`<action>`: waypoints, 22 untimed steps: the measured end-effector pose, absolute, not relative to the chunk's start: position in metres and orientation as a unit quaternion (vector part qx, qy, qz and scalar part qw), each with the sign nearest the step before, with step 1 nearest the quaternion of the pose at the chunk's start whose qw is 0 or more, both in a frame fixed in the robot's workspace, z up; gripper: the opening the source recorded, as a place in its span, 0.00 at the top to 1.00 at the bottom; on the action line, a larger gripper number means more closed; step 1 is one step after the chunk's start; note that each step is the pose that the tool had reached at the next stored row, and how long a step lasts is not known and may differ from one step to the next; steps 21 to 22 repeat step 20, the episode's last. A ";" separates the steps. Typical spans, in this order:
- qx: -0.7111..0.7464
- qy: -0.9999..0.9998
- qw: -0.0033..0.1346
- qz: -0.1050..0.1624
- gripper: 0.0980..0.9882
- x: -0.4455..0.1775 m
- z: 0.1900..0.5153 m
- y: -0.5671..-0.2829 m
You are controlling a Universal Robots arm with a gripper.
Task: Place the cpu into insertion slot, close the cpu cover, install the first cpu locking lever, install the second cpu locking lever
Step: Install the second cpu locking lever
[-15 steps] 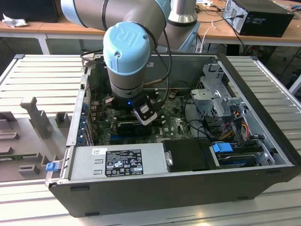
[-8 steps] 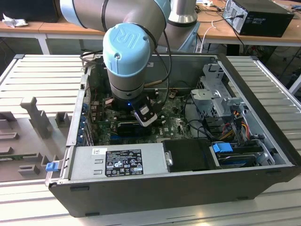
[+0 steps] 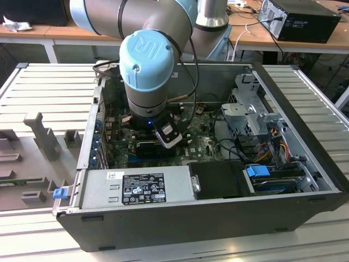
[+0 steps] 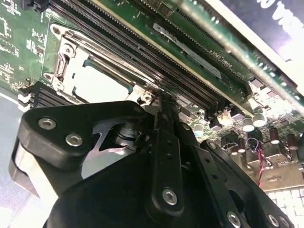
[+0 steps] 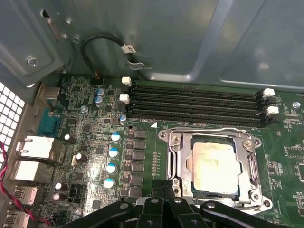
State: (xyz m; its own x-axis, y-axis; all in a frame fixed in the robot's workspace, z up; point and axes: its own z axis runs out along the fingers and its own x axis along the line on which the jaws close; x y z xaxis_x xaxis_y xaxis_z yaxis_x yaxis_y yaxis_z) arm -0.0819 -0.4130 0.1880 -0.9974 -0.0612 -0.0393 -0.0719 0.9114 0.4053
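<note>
Sits already in the insertion slot (image 5: 213,166), the cpu (image 5: 213,164), with the cpu cover (image 5: 180,161) lying down around it as a silvery frame. Seems the lever step in hand. Hovers at the socket's edge, the gripper (image 5: 164,187), fingers (image 5: 156,190) pressed together, holding nothing visible. Calls for a careful hook and press on a thin lever. Hard to make out whether any lever is latched; the fingers' tips cut off by the linkage in the second wrist view.
</note>
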 end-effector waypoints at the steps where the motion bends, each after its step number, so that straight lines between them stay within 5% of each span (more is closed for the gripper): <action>1: -0.034 0.978 0.013 0.208 0.99 -0.082 0.188 -0.413; 22: -0.034 0.977 0.013 0.208 0.99 -0.082 0.217 -0.413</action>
